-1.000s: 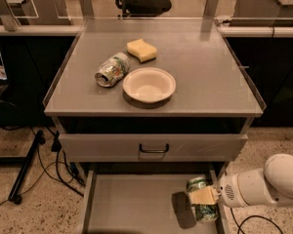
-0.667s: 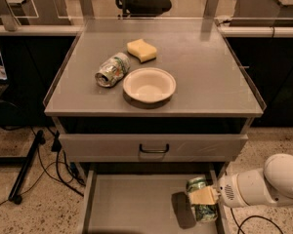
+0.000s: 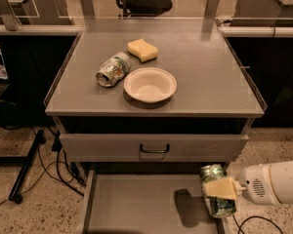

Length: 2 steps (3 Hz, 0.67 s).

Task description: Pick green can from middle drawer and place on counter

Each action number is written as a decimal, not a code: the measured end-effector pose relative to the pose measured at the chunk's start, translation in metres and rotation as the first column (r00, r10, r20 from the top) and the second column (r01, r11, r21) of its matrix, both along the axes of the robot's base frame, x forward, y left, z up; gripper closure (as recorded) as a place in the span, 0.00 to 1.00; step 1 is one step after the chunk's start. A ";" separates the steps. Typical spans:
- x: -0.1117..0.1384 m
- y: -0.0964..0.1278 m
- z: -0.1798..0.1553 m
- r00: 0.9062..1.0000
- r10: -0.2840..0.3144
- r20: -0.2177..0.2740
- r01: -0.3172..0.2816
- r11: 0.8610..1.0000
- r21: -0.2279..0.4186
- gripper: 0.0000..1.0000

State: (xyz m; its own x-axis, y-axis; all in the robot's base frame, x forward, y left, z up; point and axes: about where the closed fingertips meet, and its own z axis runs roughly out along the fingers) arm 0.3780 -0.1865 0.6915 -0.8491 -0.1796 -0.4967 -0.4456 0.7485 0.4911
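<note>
The green can (image 3: 219,206) is dark green with a silver top and is held upright above the right edge of the open middle drawer (image 3: 136,206). It casts a shadow on the drawer floor to its left. My gripper (image 3: 216,189) reaches in from the right on a white arm (image 3: 278,182). A pale finger (image 3: 222,187) lies across the can's side, and the gripper is shut on the can. The counter (image 3: 210,72) is the flat grey top above the drawers.
On the counter lie a paler white-and-green can (image 3: 112,68) on its side, a white bowl (image 3: 150,85) and a yellow sponge (image 3: 142,49). A closed drawer front with a black handle (image 3: 154,148) sits above the open drawer. Cables and a stand (image 3: 27,167) are on the floor at left.
The gripper and the green can have moved up and slightly to the right, towards the drawer's right wall. The things on the counter have not moved.
</note>
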 end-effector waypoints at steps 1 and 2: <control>-0.004 -0.011 0.078 0.994 -0.027 0.106 0.031 0.999 -0.031 1.00; 0.003 -0.019 0.149 0.976 -0.065 0.209 0.077 0.996 -0.052 1.00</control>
